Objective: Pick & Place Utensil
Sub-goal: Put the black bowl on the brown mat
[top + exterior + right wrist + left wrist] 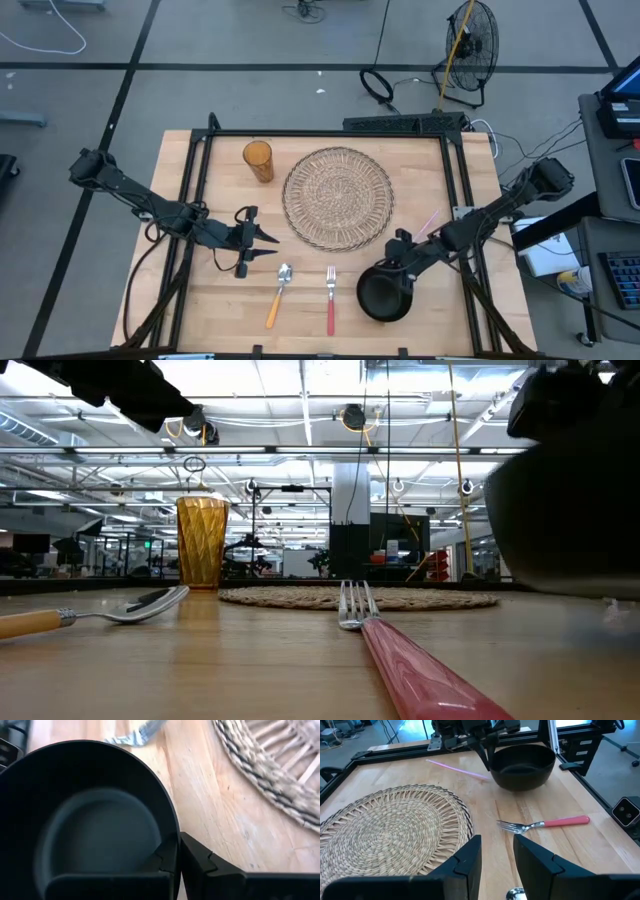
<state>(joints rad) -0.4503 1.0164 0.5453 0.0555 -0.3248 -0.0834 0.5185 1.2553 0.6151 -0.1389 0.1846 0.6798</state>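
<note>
A spoon (pixel 278 293) with an orange handle and a fork (pixel 330 295) with a red handle lie side by side near the table's front edge, below a round woven placemat (pixel 338 196). Right of the fork is a black bowl (pixel 385 298), and my right gripper (pixel 394 272) is shut on its rim. My left gripper (pixel 268 247) hovers open just left of the placemat, above the spoon's bowl end, with nothing between its fingers (pixel 470 857). My right gripper pinches the black bowl's rim (pixel 172 827) on its far-right side, one finger inside the bowl and one outside. The fingers slant down from the table's far right. In the low view the bowl (pixel 560 500) hangs clear of the tabletop.
An amber faceted cup (pixel 259 160) stands at the back left of the placemat. A thin pink straw (pixel 428 222) lies right of the placemat. A black frame rail (pixel 460 200) borders the table's edges. Bare wood lies between the fork and the placemat.
</note>
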